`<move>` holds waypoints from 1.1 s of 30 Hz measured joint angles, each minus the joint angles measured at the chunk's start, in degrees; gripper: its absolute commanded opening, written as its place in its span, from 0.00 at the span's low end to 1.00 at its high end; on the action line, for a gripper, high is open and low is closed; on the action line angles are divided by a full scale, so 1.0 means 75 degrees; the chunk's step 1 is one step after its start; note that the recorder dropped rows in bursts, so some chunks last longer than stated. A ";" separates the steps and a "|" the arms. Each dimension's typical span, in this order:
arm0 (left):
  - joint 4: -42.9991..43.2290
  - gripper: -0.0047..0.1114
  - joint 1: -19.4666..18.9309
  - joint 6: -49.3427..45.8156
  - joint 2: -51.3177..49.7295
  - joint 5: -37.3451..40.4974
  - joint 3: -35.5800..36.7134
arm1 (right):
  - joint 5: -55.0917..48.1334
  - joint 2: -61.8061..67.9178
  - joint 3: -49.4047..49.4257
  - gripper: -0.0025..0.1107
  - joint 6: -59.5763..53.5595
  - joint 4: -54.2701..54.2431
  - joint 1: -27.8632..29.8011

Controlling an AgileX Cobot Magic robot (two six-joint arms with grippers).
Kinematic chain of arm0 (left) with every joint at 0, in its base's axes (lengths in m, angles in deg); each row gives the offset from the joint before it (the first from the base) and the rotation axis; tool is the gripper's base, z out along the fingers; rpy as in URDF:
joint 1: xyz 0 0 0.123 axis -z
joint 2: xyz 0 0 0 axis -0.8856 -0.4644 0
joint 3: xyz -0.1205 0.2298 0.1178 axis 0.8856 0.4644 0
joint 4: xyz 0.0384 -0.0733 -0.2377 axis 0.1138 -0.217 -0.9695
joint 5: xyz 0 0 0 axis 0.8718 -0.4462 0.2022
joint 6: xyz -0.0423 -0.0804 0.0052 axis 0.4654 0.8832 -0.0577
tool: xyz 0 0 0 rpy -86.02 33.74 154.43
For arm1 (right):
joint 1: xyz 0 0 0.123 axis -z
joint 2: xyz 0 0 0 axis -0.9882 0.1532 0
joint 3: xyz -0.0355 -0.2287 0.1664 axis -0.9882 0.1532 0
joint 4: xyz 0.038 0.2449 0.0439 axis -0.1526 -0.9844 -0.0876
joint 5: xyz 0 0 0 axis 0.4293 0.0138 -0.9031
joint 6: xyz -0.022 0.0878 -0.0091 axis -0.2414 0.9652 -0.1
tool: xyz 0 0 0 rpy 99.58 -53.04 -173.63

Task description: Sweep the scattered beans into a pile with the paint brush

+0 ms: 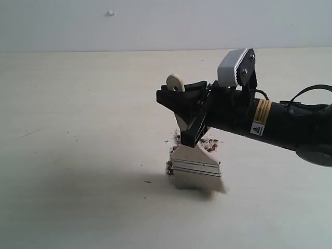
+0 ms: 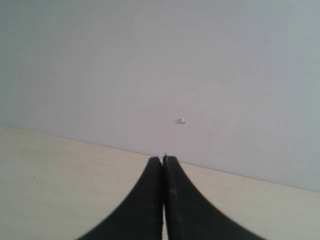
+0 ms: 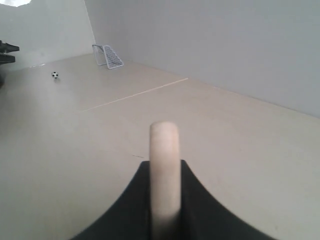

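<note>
— Gripping what, and where does it sit?
— My right gripper (image 1: 182,111) is pinched on the handle of the paint brush (image 1: 196,165). The ferrule and bristles hang just below my jaws, and the bristles touch the table (image 1: 78,135). The beans (image 1: 209,145) lie bunched just behind the ferrule and at one corner of the bristles.
— Room to move?
— Open tabletop stretches on every side, and the wall (image 1: 155,26) is well behind. My left gripper (image 2: 163,161) is pressed together, holding nothing.

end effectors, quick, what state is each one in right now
left end effector: closed, holding nothing
right end effector: closed on the paint brush handle
</note>
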 measured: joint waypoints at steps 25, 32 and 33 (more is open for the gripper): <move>0.0000 0.04 0.0000 0.0000 0.0000 0.0000 0.0000 | -0.0112 -0.1849 0.1411 0.02 0.0806 -0.1349 -0.0393; 0.0000 0.04 0.0000 0.0000 0.0000 0.0000 0.0000 | -0.0112 -0.0792 0.0755 0.02 0.1032 -0.1333 -0.0527; 0.0000 0.04 0.0000 0.0000 0.0000 0.0000 0.0000 | -0.0112 -0.0660 0.0648 0.02 0.1044 -0.1223 -0.0532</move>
